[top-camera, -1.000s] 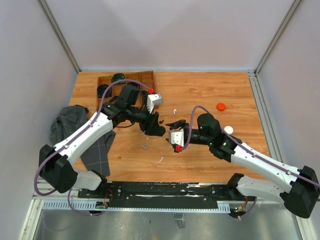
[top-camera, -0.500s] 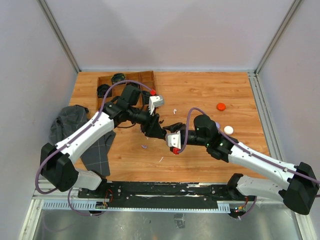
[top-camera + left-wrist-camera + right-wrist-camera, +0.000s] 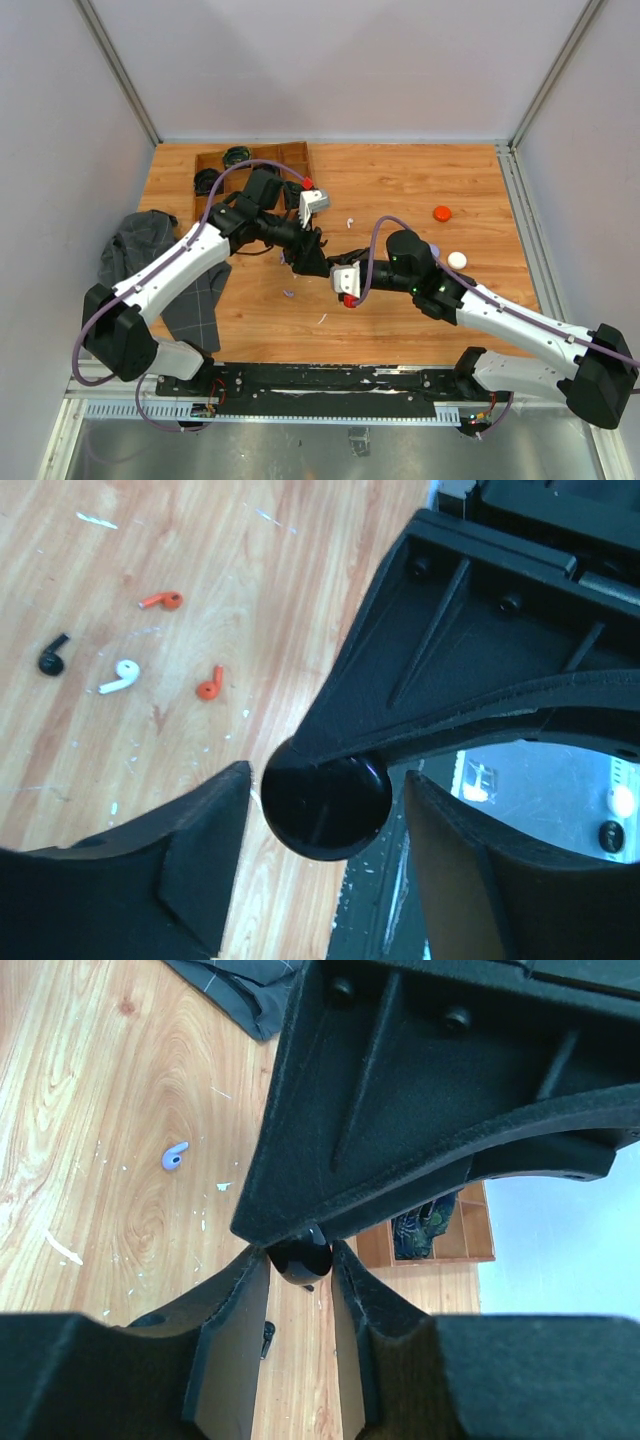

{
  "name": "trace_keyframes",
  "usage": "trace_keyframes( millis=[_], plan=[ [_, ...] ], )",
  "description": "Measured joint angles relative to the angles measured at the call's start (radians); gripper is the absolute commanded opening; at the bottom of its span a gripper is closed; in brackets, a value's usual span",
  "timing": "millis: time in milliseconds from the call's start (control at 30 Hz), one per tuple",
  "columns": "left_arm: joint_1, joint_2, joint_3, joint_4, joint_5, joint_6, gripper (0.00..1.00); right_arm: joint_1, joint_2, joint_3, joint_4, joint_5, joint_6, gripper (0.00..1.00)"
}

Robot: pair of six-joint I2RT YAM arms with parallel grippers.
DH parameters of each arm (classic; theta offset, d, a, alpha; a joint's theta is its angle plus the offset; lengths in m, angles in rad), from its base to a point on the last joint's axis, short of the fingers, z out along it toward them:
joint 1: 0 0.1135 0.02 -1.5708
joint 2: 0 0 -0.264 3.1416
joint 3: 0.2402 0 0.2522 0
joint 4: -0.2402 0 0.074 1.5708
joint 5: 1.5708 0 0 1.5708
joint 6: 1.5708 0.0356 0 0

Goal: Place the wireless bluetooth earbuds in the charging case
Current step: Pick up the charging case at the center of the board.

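We're mid-handoff here, as far as we can judge. Both arms meet over the middle of the table (image 3: 400, 180), and a small glossy black round piece (image 3: 325, 810) sits right where the two sets of fingers cross. The right gripper (image 3: 298, 1258) is pinching it, with its pads tight on both sides. The left gripper (image 3: 325, 788) is spread around the same piece with a sliver of daylight on each side, so it's carrying nothing. We honestly can't tell if that piece is a bud or part of the case. We also don't see anything we'd confidently call the charging case.

The earbuds are down on the wood. The lavender earbud (image 3: 175, 1156) lies just near-left of the meeting point. Two orange-red earbuds (image 3: 208, 684) lie loose beside a white earbud (image 3: 120, 677) and a black earbud (image 3: 52, 655).

Tips for doing this bit well: make sure the right pinch is solid first. Then take the left fingers straight back along their own line so neither pad clips the piece. It's glossy and round, so we figure a sideways nudge twists it out easily. Hold the right wrist steady meanwhile.
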Motion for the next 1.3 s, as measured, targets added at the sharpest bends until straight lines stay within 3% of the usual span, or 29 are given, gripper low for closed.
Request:
trace_keyframes(
  millis=[300,700,1000,1300],
  plan=[
    [0.0,-0.129,-0.148,0.243,-0.156,-0.133,0.74,-0.001,0.013,0.001,-0.027,0.043,0.129,0.01],
    [-0.001,-0.529,-0.685,0.894,-0.351,-0.329,0.77,-0.06,0.005,0.073,-0.168,0.06,0.444,0.01],
    [-0.001,-0.562,-0.93,1.32,-0.357,-0.362,0.76,-0.066,0.014,0.211,-0.326,0.066,0.626,0.01],
    [-0.001,-0.521,-1.019,1.626,-0.291,-0.362,0.72,-0.067,0.039,0.267,-0.401,0.023,0.718,0.01]
  ],
)
